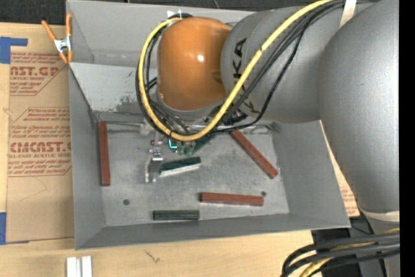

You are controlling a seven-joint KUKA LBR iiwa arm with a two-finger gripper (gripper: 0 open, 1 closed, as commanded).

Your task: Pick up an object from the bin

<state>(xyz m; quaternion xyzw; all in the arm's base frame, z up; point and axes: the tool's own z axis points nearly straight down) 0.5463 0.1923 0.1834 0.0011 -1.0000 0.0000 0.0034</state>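
From the camera view I have the arm reaching in from the right, its orange cover (191, 65) hanging over the back half of the bin (87, 107); I take every place from that cover. Just below its lower edge sits the gripper (154, 167), low over the floor. The cover and the cables hide most of it, so I cannot tell whether it is apart or together, nor whether it clamps anything. Touching it or just beside it, also below the cover, lies a flat dark green stick with a pale edge (181, 167), slightly tilted; I judge this to be the thing to pick, since the gripper is down at its left end, where a narrow stick lying flat offers a grip across its width. The rest lie loose and well apart, which leaves room to come down: a red-brown stick (104, 154) lying lengthwise below-left of the cover; another (255, 154) slanting below-right; a third (231, 199) lying crosswise further below; a dark bar (175, 215) furthest below, near the bin's front wall.
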